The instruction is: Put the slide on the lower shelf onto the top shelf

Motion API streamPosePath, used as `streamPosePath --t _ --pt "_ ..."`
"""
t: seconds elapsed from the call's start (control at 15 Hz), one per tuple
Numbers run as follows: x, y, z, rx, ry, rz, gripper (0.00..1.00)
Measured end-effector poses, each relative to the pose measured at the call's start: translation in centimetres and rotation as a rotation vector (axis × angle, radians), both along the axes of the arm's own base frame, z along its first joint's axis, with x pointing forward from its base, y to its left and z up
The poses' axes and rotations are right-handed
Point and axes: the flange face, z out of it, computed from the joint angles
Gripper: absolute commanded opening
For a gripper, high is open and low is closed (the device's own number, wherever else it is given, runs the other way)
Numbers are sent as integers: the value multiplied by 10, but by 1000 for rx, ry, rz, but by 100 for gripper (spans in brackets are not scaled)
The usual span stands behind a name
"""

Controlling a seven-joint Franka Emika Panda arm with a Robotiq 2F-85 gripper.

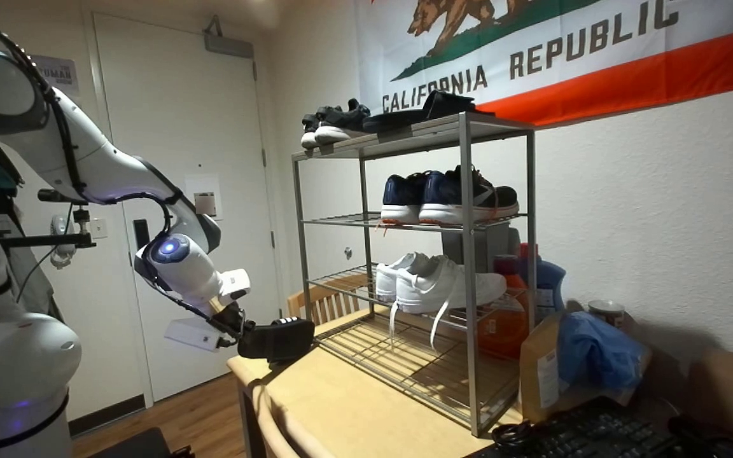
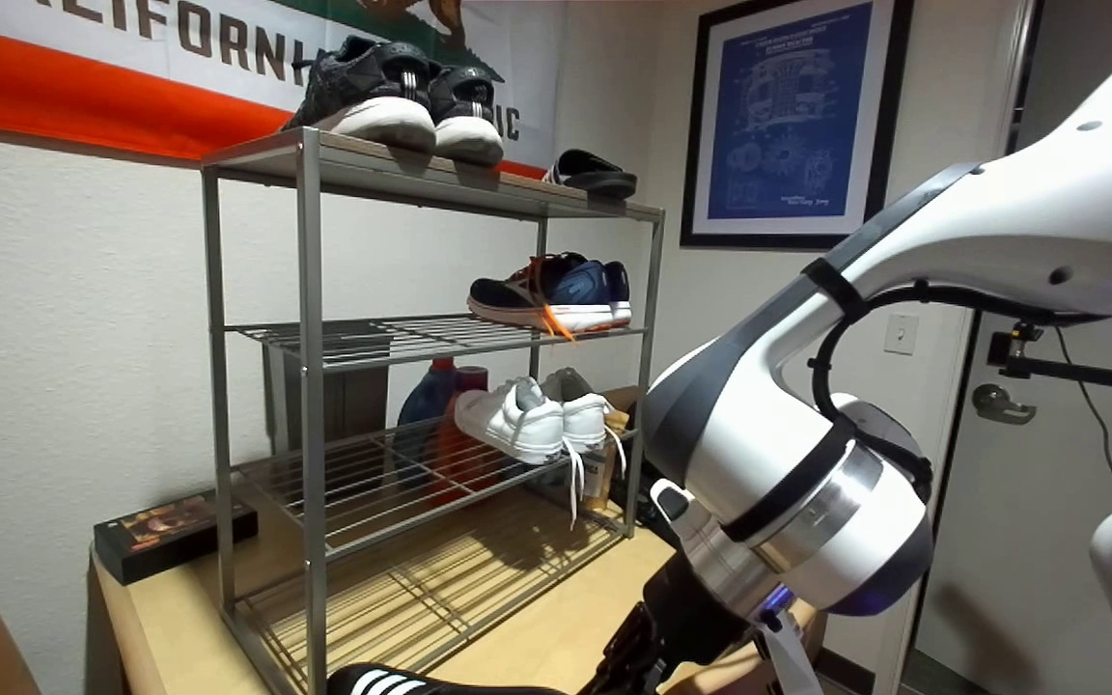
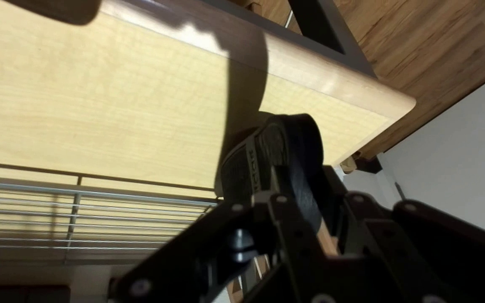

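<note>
My gripper (image 1: 243, 331) is shut on the black slide (image 1: 277, 340). It holds the slide out over the table edge, outside the chrome rack and near the lower shelf (image 1: 398, 359). In an exterior view the slide (image 2: 392, 683), with white stripes, is cut off by the bottom edge below the gripper (image 2: 625, 652). In the wrist view the slide (image 3: 274, 147) is pinched between the fingers (image 3: 305, 185), with the lower shelf (image 3: 133, 214) at the left. The top shelf (image 2: 517, 181) bears dark sneakers (image 2: 392, 97) and another black slide (image 2: 599, 179).
Navy sneakers (image 1: 443, 197) and white sneakers (image 1: 430, 283) stand on the middle tiers. Rack posts (image 1: 470, 273) bound the shelves. A wooden chair (image 1: 335, 296), a dark box (image 2: 175, 536), a paper bag (image 1: 541, 366) and a keyboard (image 1: 602, 429) are around the rack.
</note>
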Motion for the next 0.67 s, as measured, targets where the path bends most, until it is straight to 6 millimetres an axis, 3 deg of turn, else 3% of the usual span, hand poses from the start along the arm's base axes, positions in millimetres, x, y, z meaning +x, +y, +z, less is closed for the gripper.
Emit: streamPosePath --t 0.67 --pt "-6 8 15 30 -68 56 5"
